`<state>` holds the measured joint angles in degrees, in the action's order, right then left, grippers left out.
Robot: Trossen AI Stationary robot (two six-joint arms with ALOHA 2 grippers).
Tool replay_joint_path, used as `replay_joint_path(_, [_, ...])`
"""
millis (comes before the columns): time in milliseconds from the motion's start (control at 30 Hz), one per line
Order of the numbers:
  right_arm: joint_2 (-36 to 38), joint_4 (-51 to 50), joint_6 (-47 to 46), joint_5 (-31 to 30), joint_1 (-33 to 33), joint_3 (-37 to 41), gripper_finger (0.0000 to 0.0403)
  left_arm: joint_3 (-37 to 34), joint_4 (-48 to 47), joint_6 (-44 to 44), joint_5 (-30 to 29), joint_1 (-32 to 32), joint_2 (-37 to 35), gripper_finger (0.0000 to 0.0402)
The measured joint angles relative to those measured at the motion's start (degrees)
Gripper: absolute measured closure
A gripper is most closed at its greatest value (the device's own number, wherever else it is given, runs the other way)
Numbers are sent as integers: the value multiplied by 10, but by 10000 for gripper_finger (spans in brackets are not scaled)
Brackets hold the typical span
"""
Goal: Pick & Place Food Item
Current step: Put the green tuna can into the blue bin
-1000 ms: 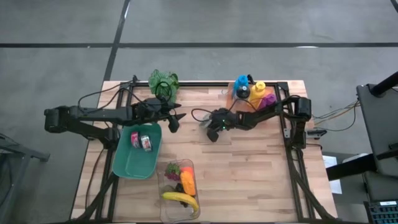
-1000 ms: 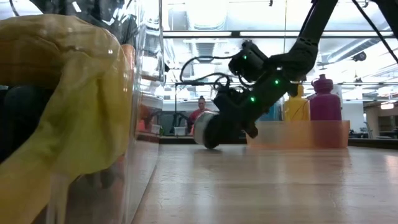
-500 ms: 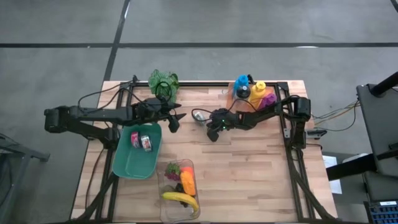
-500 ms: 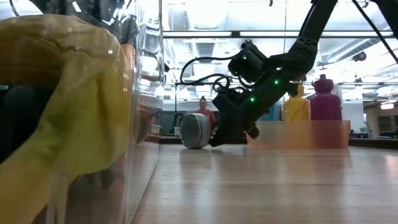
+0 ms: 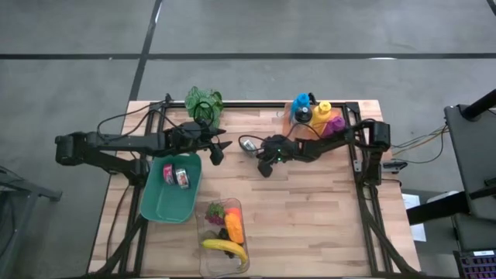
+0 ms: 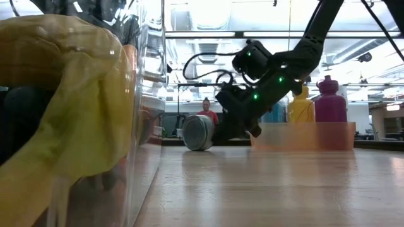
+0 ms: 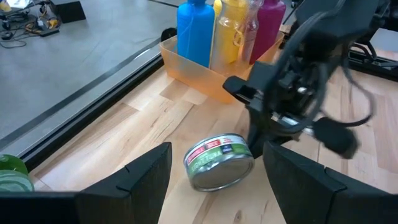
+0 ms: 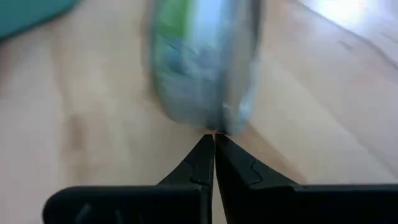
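A small tin can (image 7: 219,162) with a green label lies on its round wall on the wooden table, one flat end (image 6: 197,132) facing the near edge. In the high view the can (image 5: 246,143) lies between my two grippers. My right gripper (image 8: 214,140) is shut, and its tips are at the can's right side. My left gripper (image 7: 217,186) stands open just to the can's left, above the table, pointing at the can and touching nothing. From above, the left gripper (image 5: 221,151) and the right gripper (image 5: 255,148) face each other. My right gripper touches the can's round wall (image 8: 214,127) with the tips of its shut fingers (image 8: 205,155). They come from the table's right, slanting downward. The can rests on the table on that wall and is not lifted.
A green tray (image 5: 159,205) holding two cans lies near the left arm. A clear box (image 5: 225,232) with a banana and other food stands at the near edge. An orange bin (image 5: 314,116) of coloured bottles stands at the far right, and a green leafy item (image 5: 203,101) at the far left.
The can has rolled a short way toward the table's left, out from under my right gripper's tips, and has stopped between the two grippers. Both arms have stayed about where they were.
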<state>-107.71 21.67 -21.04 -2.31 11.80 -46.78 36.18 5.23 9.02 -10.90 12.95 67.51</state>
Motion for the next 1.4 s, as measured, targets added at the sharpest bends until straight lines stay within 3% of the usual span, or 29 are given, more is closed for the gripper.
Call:
replay_joint_path(133, [21,2,4,40,-15,0,391,0,-3,0,0,0,0,142])
replay_joint_path(333, [87,5,40,41,-42,8,391,0,-6,0,0,0,0,142])
replay_joint_path(600, [232,7,98,41,-65,56,391,0,-10,5,0,0,0,142])
replay_joint_path(733, [321,30,94,37,-66,133,391,0,-10,5,0,0,0,142])
replay_joint_path(1033, [491,247,94,37,-65,340,391,0,-9,5,0,0,0,142])
replay_joint_path(1167, [560,252,92,43,-66,389,391,0,-8,7,0,0,0,142])
replay_joint_path(1400, [640,254,105,110,-65,443,391,0,-8,16,0,0,0,142])
